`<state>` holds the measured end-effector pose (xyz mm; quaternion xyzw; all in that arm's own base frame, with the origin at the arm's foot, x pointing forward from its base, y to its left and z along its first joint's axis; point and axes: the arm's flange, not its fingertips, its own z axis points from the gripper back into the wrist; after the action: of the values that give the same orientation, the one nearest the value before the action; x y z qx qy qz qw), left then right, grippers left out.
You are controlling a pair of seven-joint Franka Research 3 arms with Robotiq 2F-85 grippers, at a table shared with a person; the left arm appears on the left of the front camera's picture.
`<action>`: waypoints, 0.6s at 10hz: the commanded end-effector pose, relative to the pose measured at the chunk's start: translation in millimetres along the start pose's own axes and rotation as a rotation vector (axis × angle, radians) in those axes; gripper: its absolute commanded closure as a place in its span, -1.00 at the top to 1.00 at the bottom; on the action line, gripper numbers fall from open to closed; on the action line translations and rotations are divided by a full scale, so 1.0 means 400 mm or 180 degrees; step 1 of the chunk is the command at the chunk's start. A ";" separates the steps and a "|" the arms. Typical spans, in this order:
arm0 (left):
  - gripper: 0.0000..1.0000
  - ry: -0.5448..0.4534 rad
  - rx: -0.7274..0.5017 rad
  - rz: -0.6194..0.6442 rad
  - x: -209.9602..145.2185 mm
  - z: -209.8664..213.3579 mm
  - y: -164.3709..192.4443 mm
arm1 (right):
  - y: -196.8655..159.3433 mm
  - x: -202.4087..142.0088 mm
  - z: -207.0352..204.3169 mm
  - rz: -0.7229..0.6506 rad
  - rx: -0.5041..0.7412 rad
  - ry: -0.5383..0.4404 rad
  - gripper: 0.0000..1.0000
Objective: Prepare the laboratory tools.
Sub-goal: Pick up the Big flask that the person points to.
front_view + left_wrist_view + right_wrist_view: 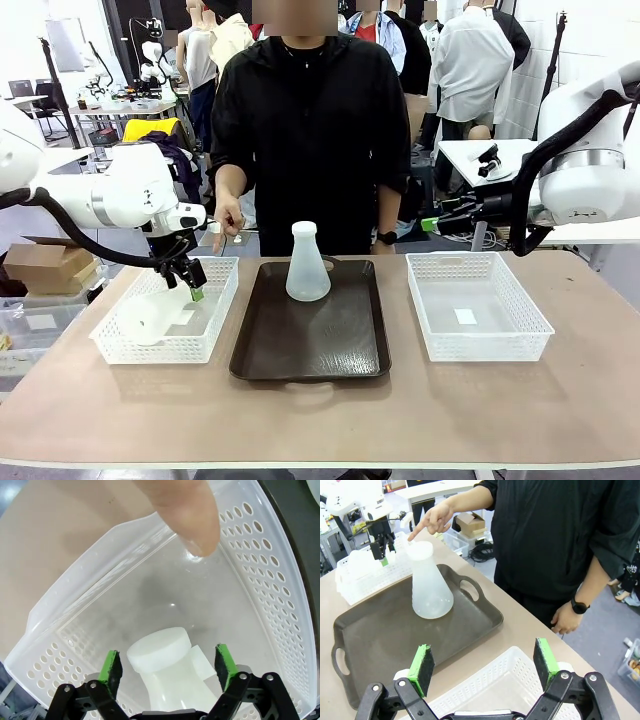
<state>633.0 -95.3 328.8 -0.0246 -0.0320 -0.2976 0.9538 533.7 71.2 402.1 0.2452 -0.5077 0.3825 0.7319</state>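
We hover our wide-open left hand (167, 667) around a lying flask (172, 675) in the left basket (215, 310); our right hand (485, 667) gapes wide.

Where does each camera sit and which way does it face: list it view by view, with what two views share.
Front: between the arms, facing across the table at the person; both white arms enter from the sides.
Left wrist: looks down along the left gripper, open around a lying flask in the left basket.
Right wrist: over the right basket, open right gripper facing the tray.
Shared: front and right wrist both show the upright flask.
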 end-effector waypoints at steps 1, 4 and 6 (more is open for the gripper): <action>0.46 -0.0040 0.0116 0.0023 -0.002 -0.009 -0.009 | -0.002 0.003 0.000 -0.0014 0.0000 0.0039 1.00; -0.49 0.0001 0.0213 -0.0017 -0.008 -0.017 -0.017 | -0.002 0.003 0.000 -0.0014 0.0000 0.0039 1.00; -1.00 -0.0003 0.0261 -0.0023 -0.009 -0.015 -0.018 | -0.002 0.003 0.000 -0.0014 0.0000 0.0039 1.00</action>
<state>631.8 -100.1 326.6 -0.0058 -0.0403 -0.3042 0.9518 533.7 71.2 402.1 0.2452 -0.5077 0.3825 0.7319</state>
